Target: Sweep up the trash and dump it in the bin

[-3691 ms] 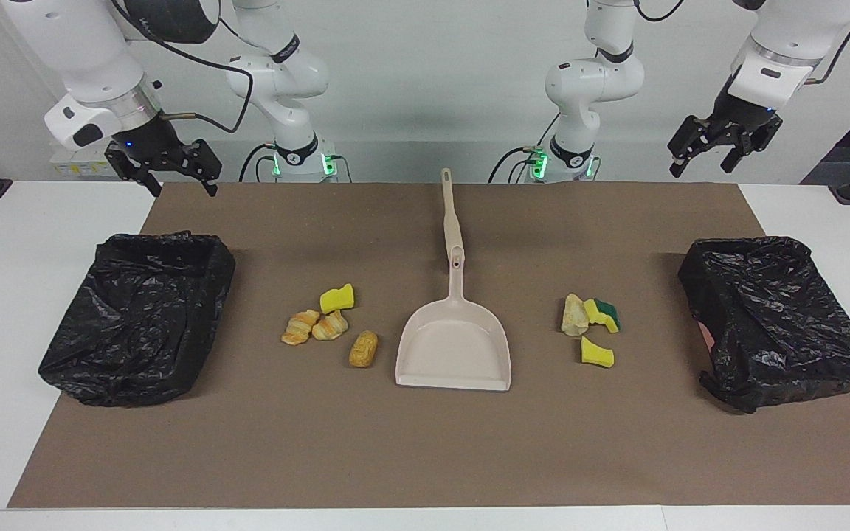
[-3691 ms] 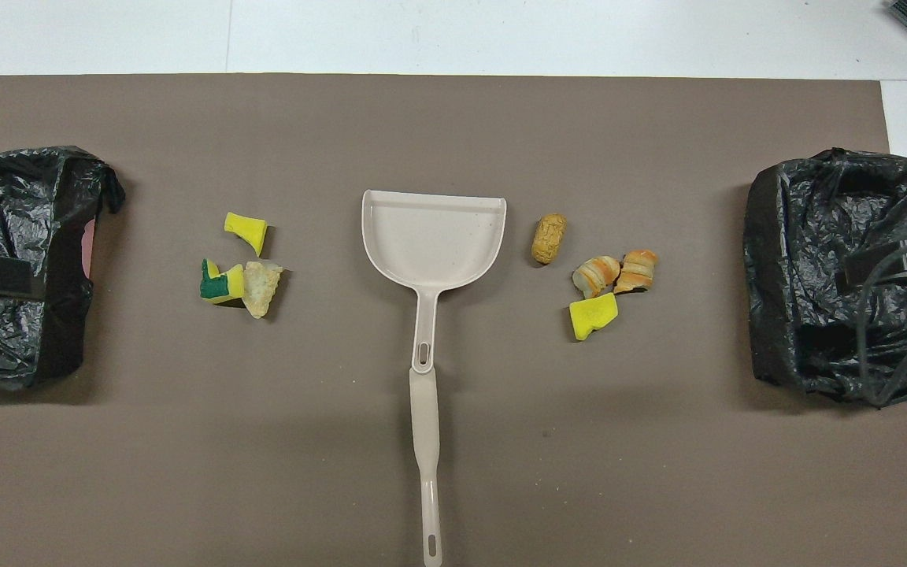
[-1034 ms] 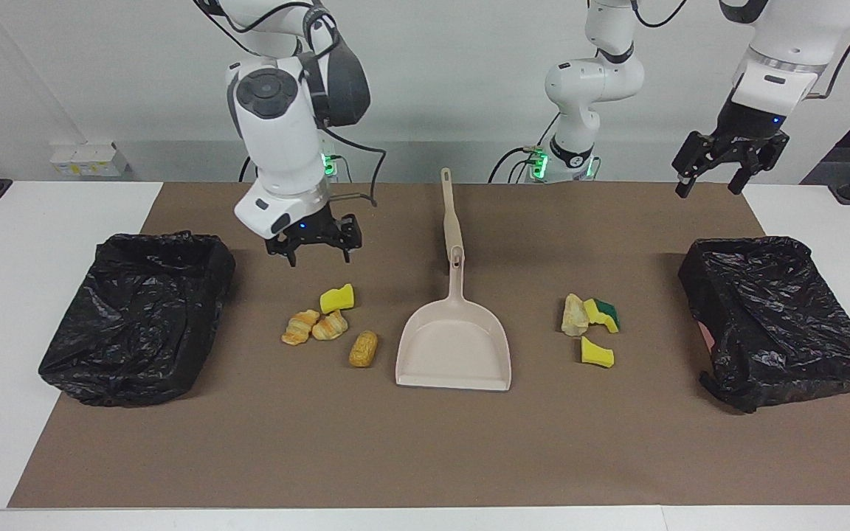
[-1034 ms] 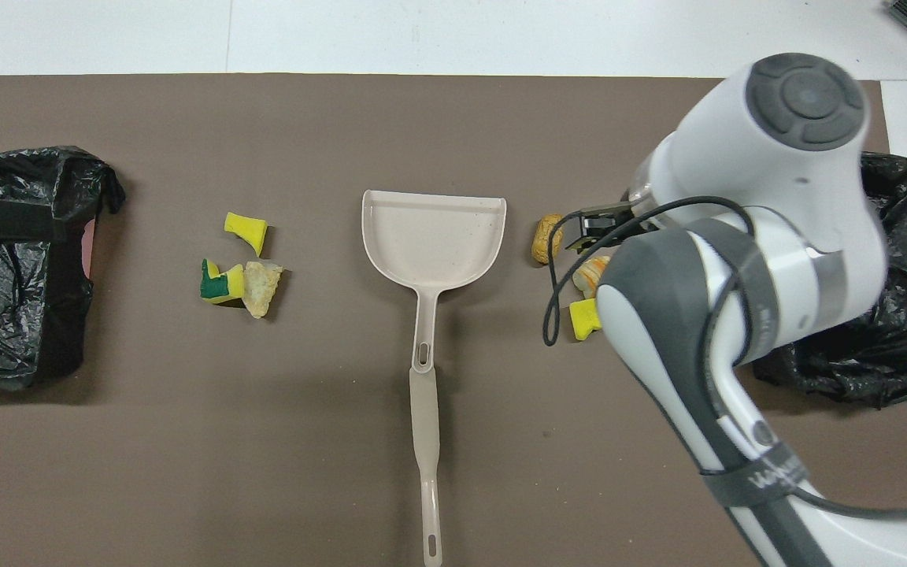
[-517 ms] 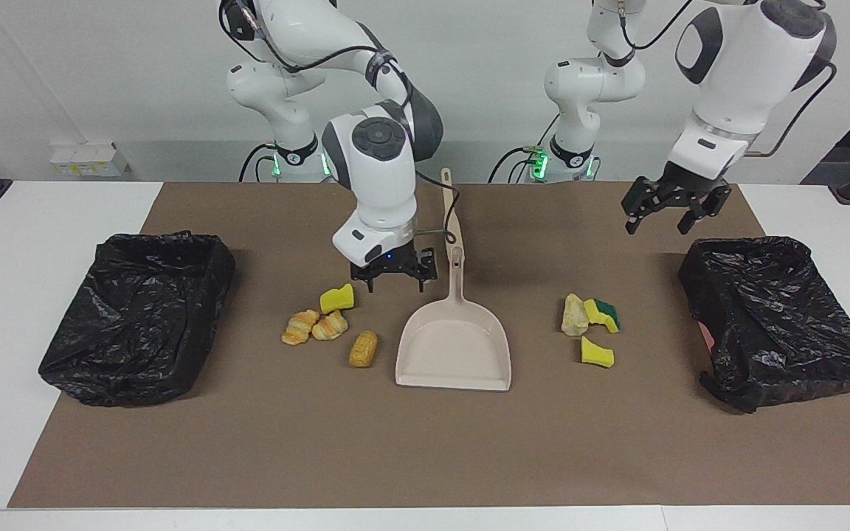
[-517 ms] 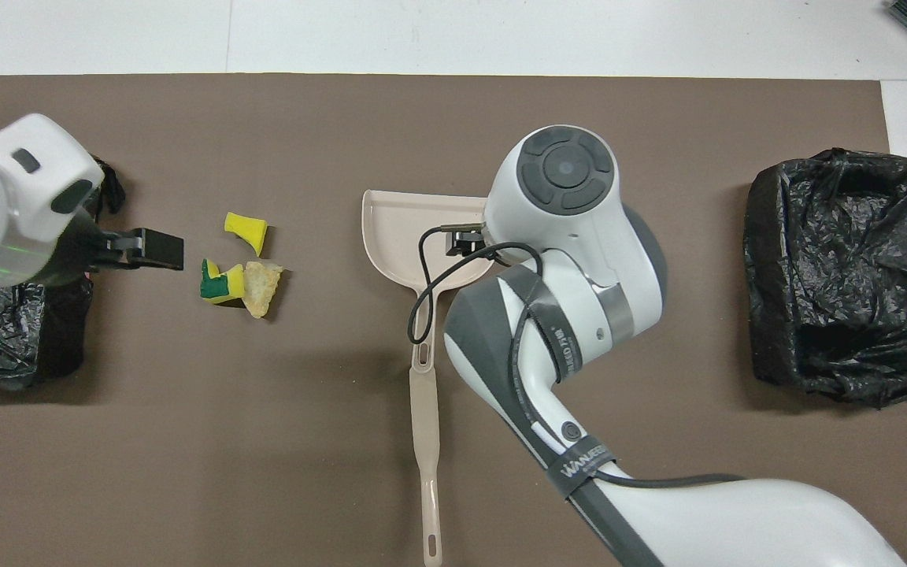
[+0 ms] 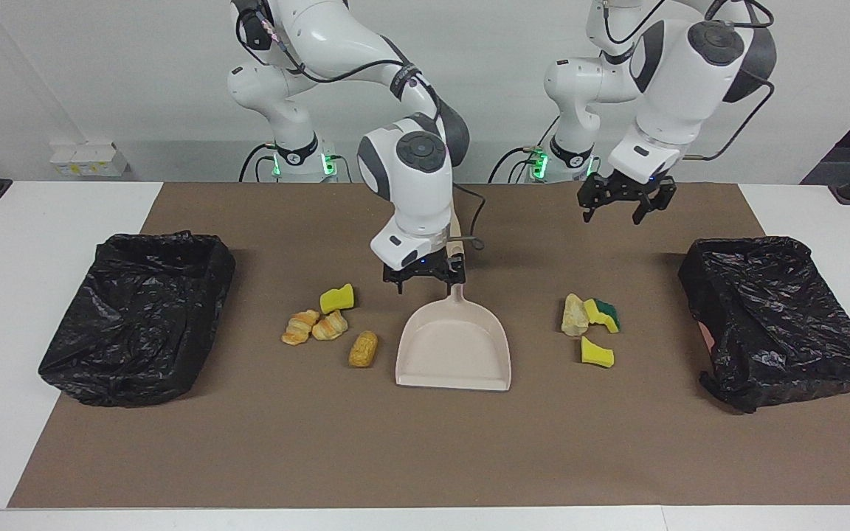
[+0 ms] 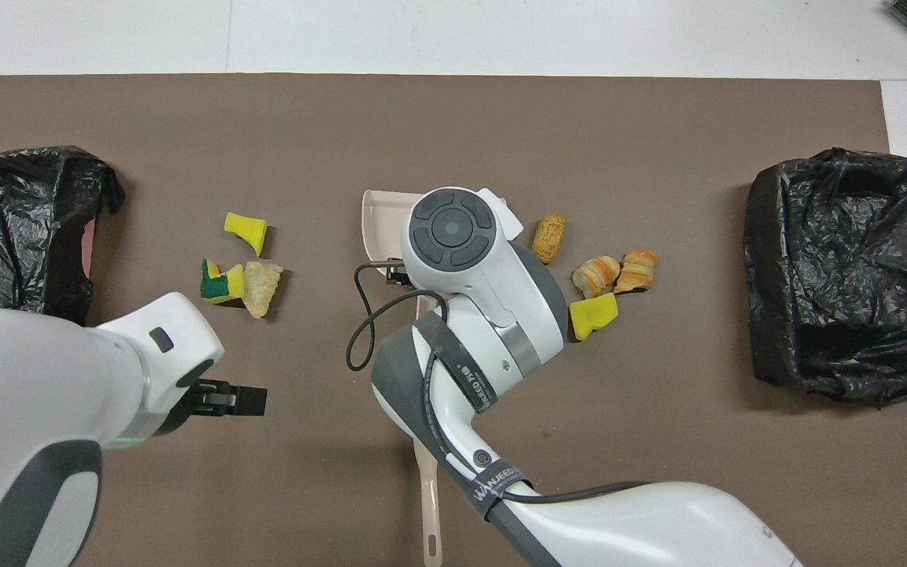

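Observation:
The trash lies in two clusters on the brown mat. A yellow sponge chunk (image 7: 337, 299), two croissants (image 7: 314, 326) and a brown pastry (image 7: 363, 348) lie toward the right arm's end. A pale lump (image 7: 574, 315), a green-backed sponge (image 7: 603, 313) and a yellow chunk (image 7: 596, 352) lie toward the left arm's end. Between the clusters rests the beige dustpan (image 7: 454, 346). My right gripper (image 7: 427, 284) hangs open low over its handle neck. My left gripper (image 7: 626, 200) is open in the air over bare mat. A black-lined bin (image 7: 137, 317) stands at each end.
The second bin (image 7: 775, 317) has a pink patch on its side. The dustpan's long beige handle (image 8: 430, 504) points toward the robots. In the overhead view the right arm covers most of the pan (image 8: 379, 209), and the left gripper (image 8: 249, 400) shows over bare mat.
The right gripper has moved from above its bin to over the dustpan's handle neck. The left gripper has swung from near its bin toward the table's middle.

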Tool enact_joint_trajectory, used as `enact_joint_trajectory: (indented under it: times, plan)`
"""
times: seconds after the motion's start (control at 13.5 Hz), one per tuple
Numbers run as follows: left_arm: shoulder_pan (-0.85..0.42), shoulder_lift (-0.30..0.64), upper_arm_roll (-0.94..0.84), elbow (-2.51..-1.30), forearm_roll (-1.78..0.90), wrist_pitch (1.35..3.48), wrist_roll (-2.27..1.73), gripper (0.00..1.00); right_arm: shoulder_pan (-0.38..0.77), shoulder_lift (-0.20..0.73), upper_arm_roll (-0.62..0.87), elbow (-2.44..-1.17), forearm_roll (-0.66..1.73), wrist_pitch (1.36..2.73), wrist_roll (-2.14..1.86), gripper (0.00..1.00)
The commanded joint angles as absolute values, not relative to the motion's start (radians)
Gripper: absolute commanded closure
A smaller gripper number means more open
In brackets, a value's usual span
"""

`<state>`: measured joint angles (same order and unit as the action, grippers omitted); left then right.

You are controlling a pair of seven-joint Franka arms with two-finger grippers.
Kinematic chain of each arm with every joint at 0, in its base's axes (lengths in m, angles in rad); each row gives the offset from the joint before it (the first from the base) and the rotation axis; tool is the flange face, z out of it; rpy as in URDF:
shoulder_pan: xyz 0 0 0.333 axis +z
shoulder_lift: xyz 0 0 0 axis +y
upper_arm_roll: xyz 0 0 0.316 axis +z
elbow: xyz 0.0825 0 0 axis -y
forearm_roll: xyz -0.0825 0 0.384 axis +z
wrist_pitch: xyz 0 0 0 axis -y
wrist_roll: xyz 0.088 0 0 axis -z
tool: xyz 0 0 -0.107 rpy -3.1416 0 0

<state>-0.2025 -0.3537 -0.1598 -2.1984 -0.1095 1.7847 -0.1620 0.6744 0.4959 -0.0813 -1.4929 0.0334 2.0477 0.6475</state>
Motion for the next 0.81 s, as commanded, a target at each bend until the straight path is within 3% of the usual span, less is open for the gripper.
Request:
enact_joint_trajectory:
  times: [0.0, 0.07, 0.22, 0.44, 0.74]
  plan:
    - [-0.230, -0.437, -0.140, -2.321, -0.139, 1.805, -0.167, 0.00, 0.684, 0.502, -0.083, -1.505, 0.054, 2.074, 0.669, 0.02]
    - [-0.244, -0.442, -0.140, -2.332, -0.153, 1.805, -0.181, 0.00, 0.695, 0.502, -0.083, -1.522, 0.057, 2.074, 0.667, 0.02]
    - [-0.271, -0.442, -0.140, -2.333, -0.155, 1.810, -0.215, 0.00, 0.698, 0.486, -0.080, -1.561, 0.058, 2.074, 0.661, 0.17]
    - [-0.302, -0.442, -0.140, -2.345, -0.160, 1.809, -0.233, 0.00, 0.699, 0.468, -0.077, -1.589, 0.060, 2.054, 0.661, 0.24]
    - [-0.354, -0.431, -0.140, -2.373, -0.167, 1.845, -0.293, 0.00, 0.701, 0.436, -0.057, -1.644, 0.072, 2.051, 0.666, 0.25]
